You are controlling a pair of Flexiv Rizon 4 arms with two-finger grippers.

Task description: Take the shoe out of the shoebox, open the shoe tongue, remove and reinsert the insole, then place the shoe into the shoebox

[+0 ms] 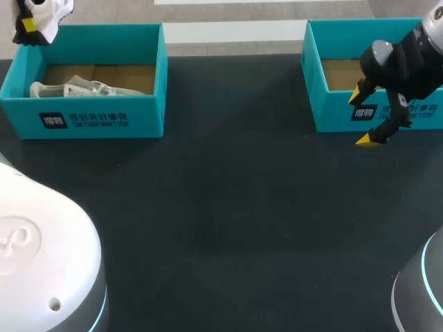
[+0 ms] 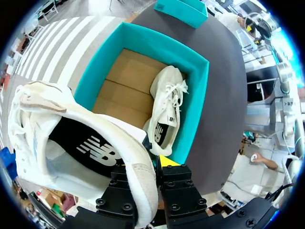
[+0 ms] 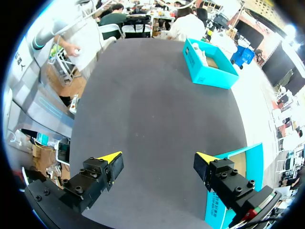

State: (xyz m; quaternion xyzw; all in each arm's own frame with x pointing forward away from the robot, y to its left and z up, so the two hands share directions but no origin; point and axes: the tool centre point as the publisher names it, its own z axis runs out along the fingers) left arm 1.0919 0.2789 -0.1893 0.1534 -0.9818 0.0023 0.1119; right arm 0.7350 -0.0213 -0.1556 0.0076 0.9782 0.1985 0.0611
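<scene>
1. Head view: the left hand is hanging at the far left corner, over the back of the left shoebox, holding a white shoe. A second shoe is lying inside that box. The right hand is hovering well apart at the right shoebox, fingers wide, holding nothing.

2. Left wrist view: the left hand is pinching only the held shoe's thin rim. The body of the shoe is hanging off to one side. Risk: it is likely to swing or slip and land on the second shoe, or off the surface.

3. Right wrist view: the right hand is gaping over bare surface. Risk: it is sitting too far away to catch or steady the shoe.
</scene>
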